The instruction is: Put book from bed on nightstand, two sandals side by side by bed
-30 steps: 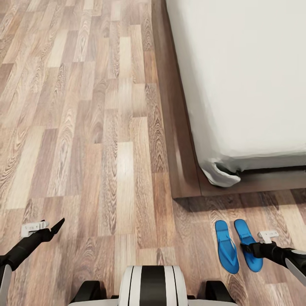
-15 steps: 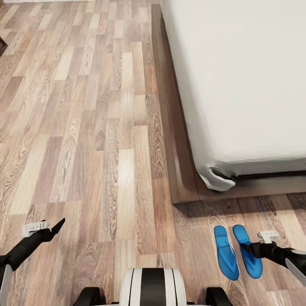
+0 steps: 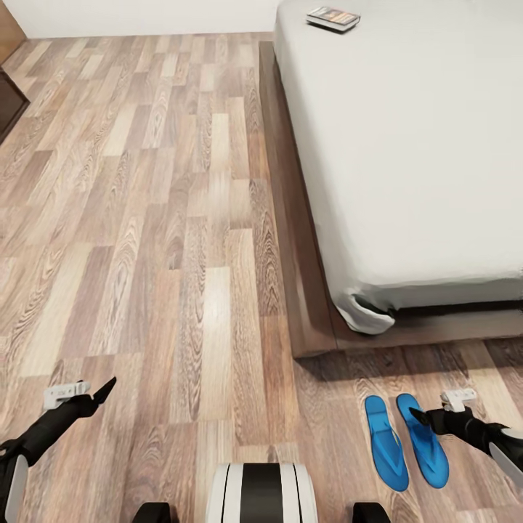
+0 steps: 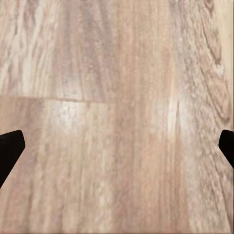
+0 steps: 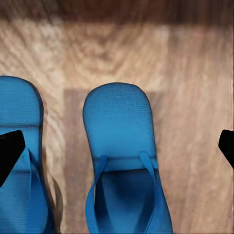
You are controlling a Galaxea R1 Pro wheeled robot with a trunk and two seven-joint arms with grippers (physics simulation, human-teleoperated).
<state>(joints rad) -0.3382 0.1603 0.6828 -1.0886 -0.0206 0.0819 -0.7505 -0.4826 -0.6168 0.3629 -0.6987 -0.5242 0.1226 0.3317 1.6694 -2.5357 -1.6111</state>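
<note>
Head cam: bed [image 3: 407, 145] fills the upper right, pale mattress on a dark wood base [image 3: 290, 218]. Book [image 3: 333, 17] lies flat on the mattress at the far end, near the edge facing the open floor [image 3: 145, 218]; cover detail too small to read. Mattress corner nearest me looks rumpled.

Sandals [image 3: 403, 439]: both blue, on the floor just off the foot of the bed, side by side, roughly parallel, narrow gap btwn them. Close to the base but not touching it.

R gripper [image 3: 420, 419]: hovers over the sandal nearer my right side. Wrist cam shows both finger tips at opposite edges of frame w/ that sandal [image 5: 124, 165] centred btwn them, its thong strap in view, second sandal [image 5: 22, 161] at the side. Jaws spread wide, grasping nothing.

L gripper [image 3: 104, 387]: held low over bare floor, well apart from the sandals. Wrist cam: dark finger tips [image 4: 9, 148] at both frame edges, planks [image 4: 117, 117] btwn them. Jaws released, empty.

Dark furniture [image 3: 9, 105] at far left edge, prob. a cabinet; can't tell which.
</note>
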